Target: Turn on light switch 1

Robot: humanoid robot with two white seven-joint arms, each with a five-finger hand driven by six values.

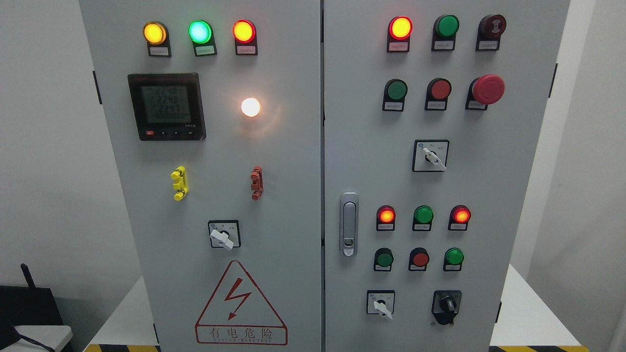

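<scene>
On left door: rotary switch (pixel 224 235) | hands: unseen, state cannot tell

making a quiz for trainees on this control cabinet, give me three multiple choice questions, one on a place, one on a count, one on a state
1. Where is the digital meter?
A. upper part of the left door
B. bottom of the right door
C. on the wall beside the cabinet

2. How many lamps run along the top row of the left door?
A. one
B. three
C. five

3. What state is the round lamp right of the meter in?
A. dark
B. covered by a hand
C. lit, glowing white

Answers:
1. A, the meter sits below the top lamp row on the left door.
2. B, a yellow lamp, a green lamp and a red lamp stand side by side.
3. C, it shines brightly and casts a glow on the panel around it.

Neither robot hand is in view.
</scene>
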